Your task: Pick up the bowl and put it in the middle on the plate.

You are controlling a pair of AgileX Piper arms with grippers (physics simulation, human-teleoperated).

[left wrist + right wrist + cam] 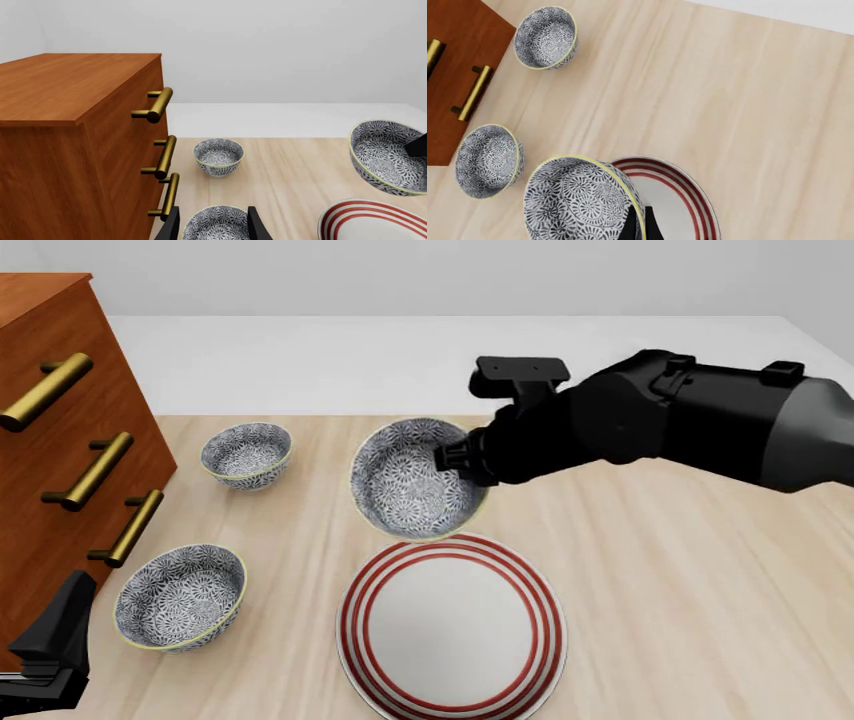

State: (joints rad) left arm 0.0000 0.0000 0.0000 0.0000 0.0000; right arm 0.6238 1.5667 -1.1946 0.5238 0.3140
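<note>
My right gripper [461, 465] is shut on the rim of the bowl [411, 480], a blue-grey floral one with a yellowish rim. The bowl hangs tilted above the far edge of the plate [451, 625], which is white with red rings. In the right wrist view the fingertips [639, 225] pinch the bowl's [577, 202] wall, and the plate [684, 197] lies beneath. The held bowl [387, 155] and the plate [373, 220] also show in the left wrist view. My left gripper [60, 635] stands open low at the near left, with nothing held.
Two more floral bowls stand on the table: one [247, 453] at the far left, one [180, 595] near left, just ahead of the left gripper [213, 211]. A wooden drawer cabinet [54, 440] with brass handles [127, 525] borders the left side.
</note>
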